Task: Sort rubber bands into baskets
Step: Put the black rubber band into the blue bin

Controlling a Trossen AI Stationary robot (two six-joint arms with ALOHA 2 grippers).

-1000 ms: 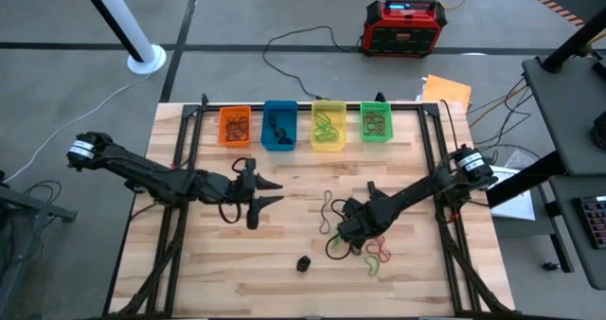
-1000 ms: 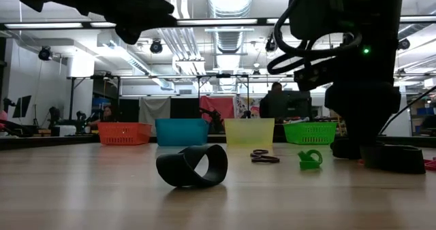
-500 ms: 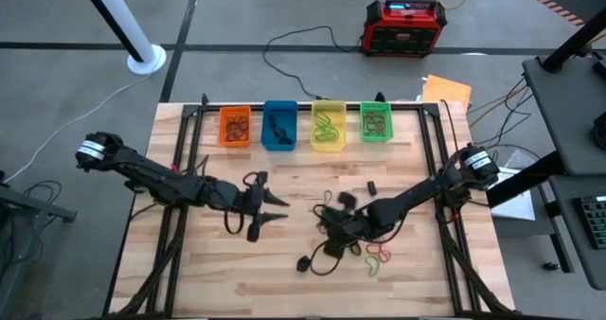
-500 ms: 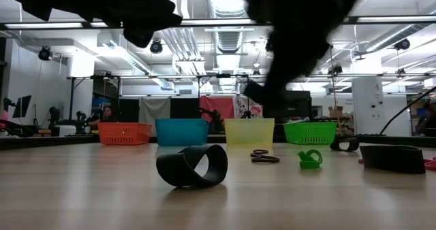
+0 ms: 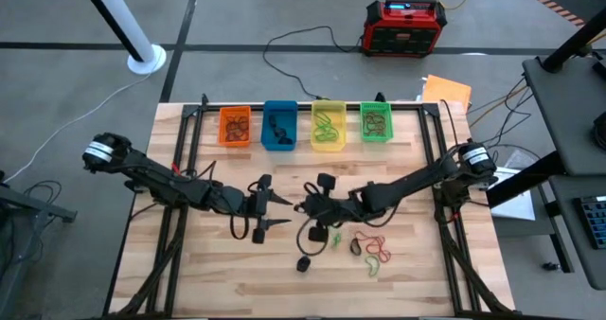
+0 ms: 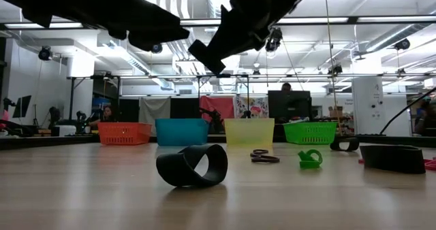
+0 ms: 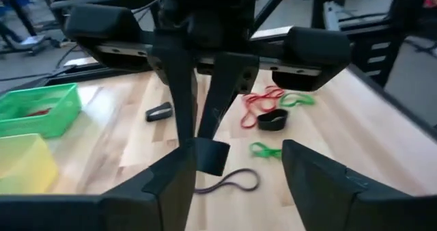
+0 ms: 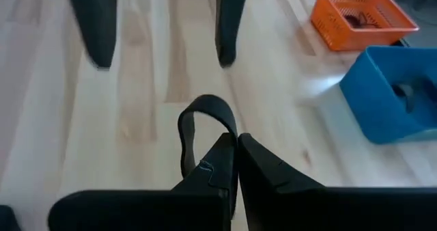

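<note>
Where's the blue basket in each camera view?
High view: blue basket, second from the left in the row at the table's far edge.
Low view: background, left of centre.
Left wrist view: not in it.
Right wrist view: right edge.
Landmark: orange basket right beside it.

- The surface (image 5: 218, 263) is pale planked wood, smooth with a faint sheen.
- The orange basket (image 8: 362, 18) is latticed plastic; the blue basket (image 8: 389, 94) looks like smooth, solid plastic.
- The black rubber band (image 8: 205, 121) is matt.
- The fingers (image 7: 171, 87) of the right gripper (image 5: 303, 208) are matt black.
- The floor (image 5: 76, 36) at the frame's upper left is dull grey.
</note>
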